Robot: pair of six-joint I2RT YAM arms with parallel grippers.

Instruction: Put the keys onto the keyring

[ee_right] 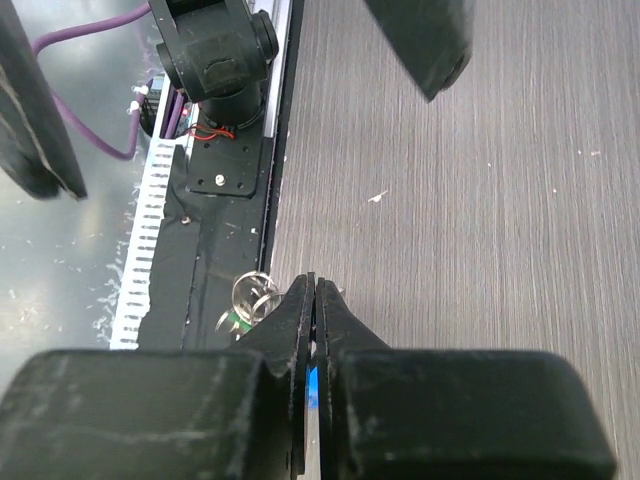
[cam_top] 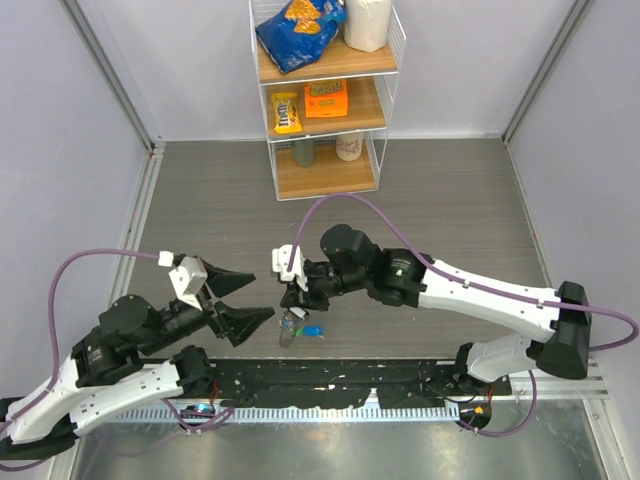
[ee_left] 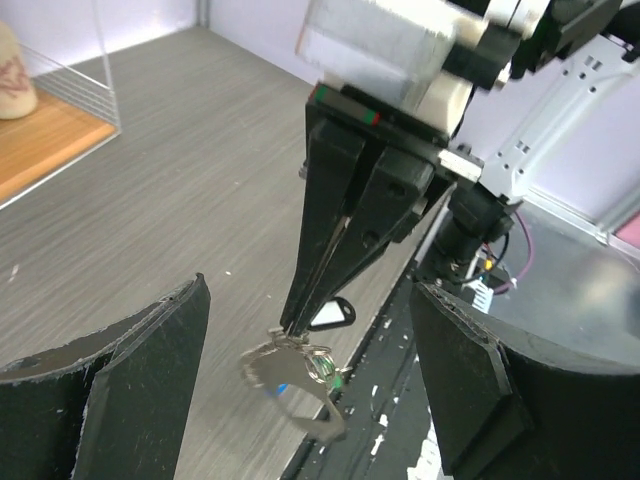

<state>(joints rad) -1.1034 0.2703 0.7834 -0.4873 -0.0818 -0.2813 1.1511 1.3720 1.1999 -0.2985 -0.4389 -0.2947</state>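
Keyring of thin silvery wire (ee_left: 314, 352) and the small coloured-head keys hang bunched together from the right gripper's tips, above the near edge of the grey wood-grain table (cam_top: 450, 200). From above, the bunch appears just beside the black strip (cam_top: 330, 385) that runs along that edge.

Going down in size, we first have the two arms reaching toward each other over the middle of the table. The left gripper (cam_top: 258, 297) is spread wide and holds nothing, and its two dark fingers frame the bunch in the left wrist view. The right gripper (ee_left: 290, 325) points down with its jaws pressed tight together. Its tips pinch the top of the keyring.

Below those tips, a green-headed key (ee_left: 336, 380) sits tangled against the loops. A blue-headed key (cam_top: 313, 330) hangs just beside them, and a whitish, dark-rimmed key head (ee_left: 331, 315) hangs behind. We cannot tell whether any key is already threaded.

We judge that we are at the step of holding the ring steady for threading. Next, the left gripper needs to come down and close on one tiny key head, a fine grasp close to the other arm's fingers. It must do this without knocking the floppy loop out of the pinch.
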